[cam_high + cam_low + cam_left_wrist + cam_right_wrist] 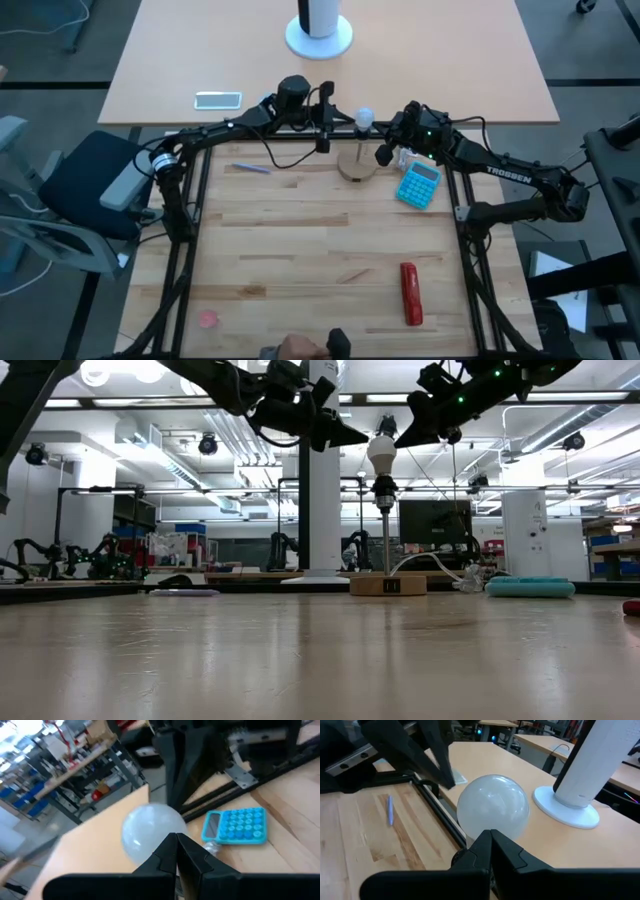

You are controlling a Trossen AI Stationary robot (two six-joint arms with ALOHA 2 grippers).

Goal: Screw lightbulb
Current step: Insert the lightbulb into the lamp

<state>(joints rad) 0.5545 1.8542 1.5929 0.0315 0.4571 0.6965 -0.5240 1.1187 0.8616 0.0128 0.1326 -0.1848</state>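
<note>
The white frosted lightbulb (380, 455) stands upright with its narrow end in the socket on top of a thin post (385, 535). The post rises from a round wooden disc (356, 166) at the far middle of the table. My left gripper (366, 440) is shut, its tip at the bulb's upper left side. My right gripper (400, 441) is also shut, its tip at the bulb's upper right side. Both point nearly level, slightly downward. In each wrist view the bulb (150, 832) (492, 807) sits just beyond the shut fingertips. My left gripper has its shut fingertips (176, 842) right beside the bulb's round side (160, 837), coming level from the table's left; I cannot tell whether they touch it. My right gripper has its shut fingertips (491, 840) right beside the bulb's round side (492, 827), coming level from the right; whether they touch cannot be told.
A blue calculator (418, 184) lies right of the disc. A red object (410, 293) lies near the front right, a pen (250, 168) at the left, and a pink bit (208, 319) at the front left. On the far table are a white cylinder (319, 30) and a phone (218, 99).
</note>
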